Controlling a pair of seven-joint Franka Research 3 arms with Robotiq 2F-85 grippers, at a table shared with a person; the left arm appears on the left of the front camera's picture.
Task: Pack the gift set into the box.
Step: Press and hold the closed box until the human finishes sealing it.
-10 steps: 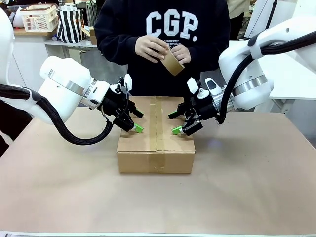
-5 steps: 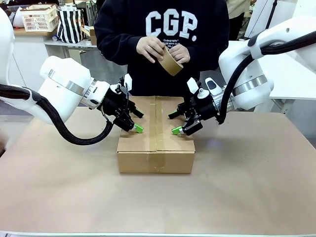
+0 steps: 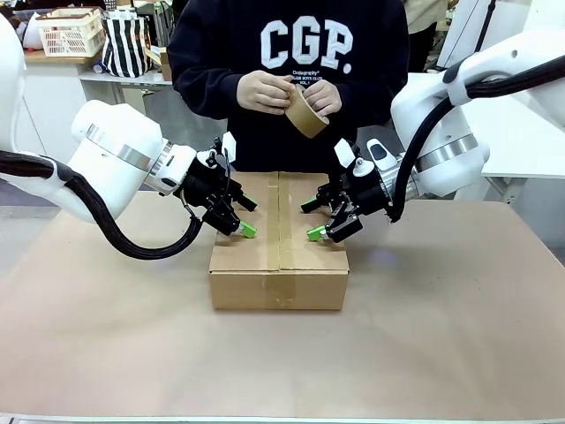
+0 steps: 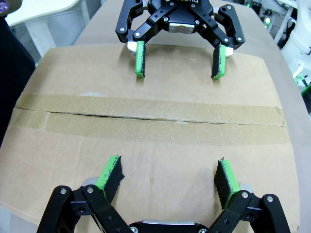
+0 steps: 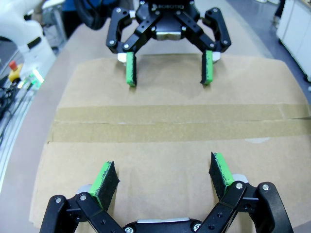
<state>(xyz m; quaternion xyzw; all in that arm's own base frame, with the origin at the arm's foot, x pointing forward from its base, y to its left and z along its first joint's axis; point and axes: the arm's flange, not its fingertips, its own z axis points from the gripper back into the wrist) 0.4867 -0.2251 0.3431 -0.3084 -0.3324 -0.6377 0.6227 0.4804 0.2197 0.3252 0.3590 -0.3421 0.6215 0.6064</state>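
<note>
The brown cardboard box [image 3: 279, 256] sits closed at the table's middle, with brown tape along its centre seam. My left gripper [image 3: 247, 217] hovers open over the box's left flap, holding nothing. Over the right flap my right gripper [image 3: 311, 221] is open as well. In the left wrist view the left gripper [image 4: 167, 177] spreads just above the box [image 4: 146, 141], facing the right gripper [image 4: 177, 60] across the seam. The right wrist view mirrors this: right gripper [image 5: 163, 177], box [image 5: 170, 145], left gripper [image 5: 167, 68]. The gift set is out of view.
A person stands behind the box, both hands on a roll of brown tape [image 3: 306, 112] above its far edge. The paper-covered table [image 3: 441, 336] has free room in front and on both sides. A basket [image 3: 71, 31] and a striped bag [image 3: 124, 44] are far back left.
The person's hands have shifted a little on the tape roll. Both arms and the box have stayed still.
</note>
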